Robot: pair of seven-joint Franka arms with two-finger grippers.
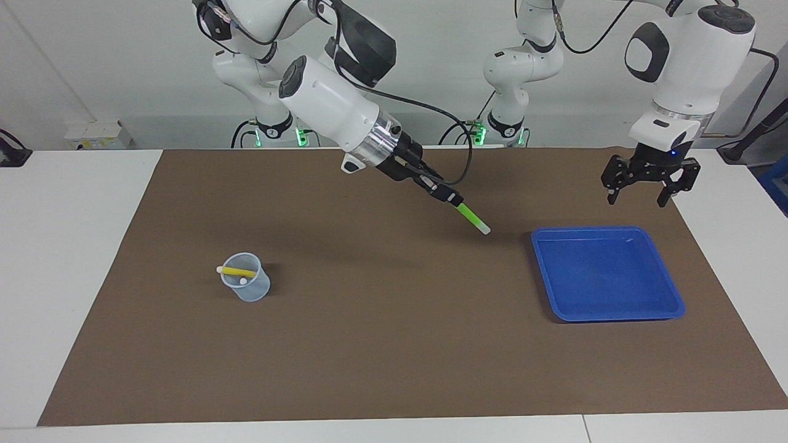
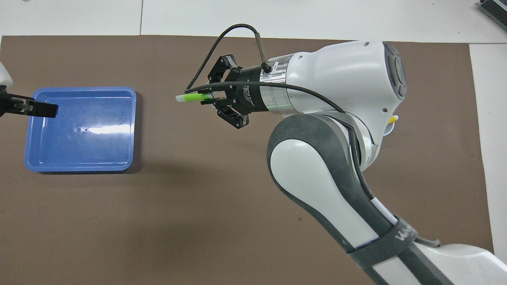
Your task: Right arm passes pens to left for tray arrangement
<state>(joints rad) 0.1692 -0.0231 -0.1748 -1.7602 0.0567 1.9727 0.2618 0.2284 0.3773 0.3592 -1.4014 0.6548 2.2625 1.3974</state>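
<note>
Progress check, reading across the facing view from the right arm's end of the table.

Translucent cup [image 1: 246,285] sits on the brown mat [image 1: 369,344] toward the right arm's end, with the yellow pen [image 1: 237,271] lying across its mouth. Not yet picked. No purple pen visible in either view, so can't say where it is.

Right gripper [image 1: 452,200] is up over the middle of the mat, fingertips clamped on the green pen [image 1: 473,217]. The pen sticks out past the fingertips, tilted down, whitish tip pointing toward the tray. It's in the air between cup and tray, near the tray's edge but not over it.

Blue tray [image 1: 668,286] lies toward the left arm's end of the mat and holds nothing. Zero pens arranged.

Left gripper [image 1: 647,184] hangs over the tray's robot-side edge, fingers spread wide, holding nothing. It's well apart from the green pen's tip, no contact.

My read: first handover is set up but not made. Left to do: left takes green and lays it in the tray, then the same for yellow, and purple if it turns up. Early in the task.
</note>
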